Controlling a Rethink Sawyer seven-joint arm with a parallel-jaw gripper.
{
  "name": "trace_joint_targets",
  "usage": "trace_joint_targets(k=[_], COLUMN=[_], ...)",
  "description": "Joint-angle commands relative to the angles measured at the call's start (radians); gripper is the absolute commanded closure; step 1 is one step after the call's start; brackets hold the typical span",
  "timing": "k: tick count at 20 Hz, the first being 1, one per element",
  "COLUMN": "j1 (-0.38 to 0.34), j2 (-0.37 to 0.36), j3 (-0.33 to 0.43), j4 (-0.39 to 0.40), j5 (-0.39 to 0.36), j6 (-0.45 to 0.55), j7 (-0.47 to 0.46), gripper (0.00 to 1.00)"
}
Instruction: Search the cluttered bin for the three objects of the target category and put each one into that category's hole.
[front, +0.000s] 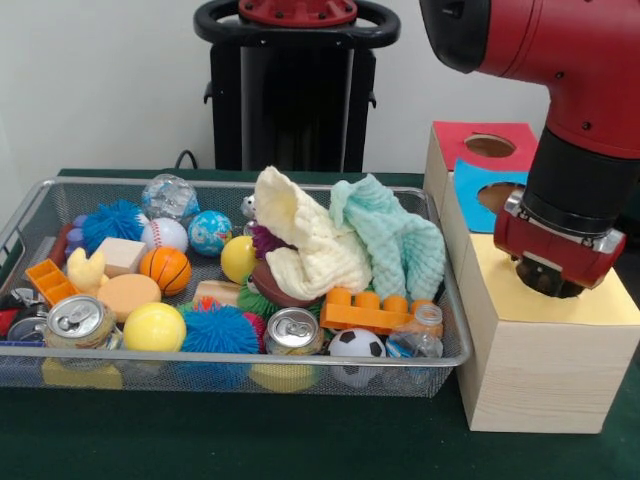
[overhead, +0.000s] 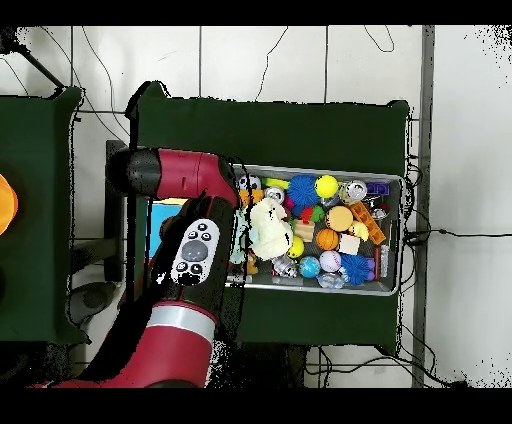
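I see the arm's wrist low over the yellow-topped box, right at its hole. The gripper is tucked under the wrist into the hole in the box top, so I can't tell its state. The wire mesh bin sits just beside the box, packed: cream cloth and mint cloth heaped at the box end, orange toy brick and soccer ball near the front rim, two cans, yellow ball, mini basketball. I can't spot any printed wrappers in either view. Overhead, the arm hides the boxes beside the bin.
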Motion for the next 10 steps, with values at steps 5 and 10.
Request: trace_joint_targets(k=[5,10], j1=[-0.024,-0.024], j2=[-0.055,-0.136], j3=[-0.022,0.011], j4=[-0.004,0.034], j5=[0.024,0.049], j6=[0.174,0.301], j7=[0.223,0.224], gripper=[1.00,1.00])
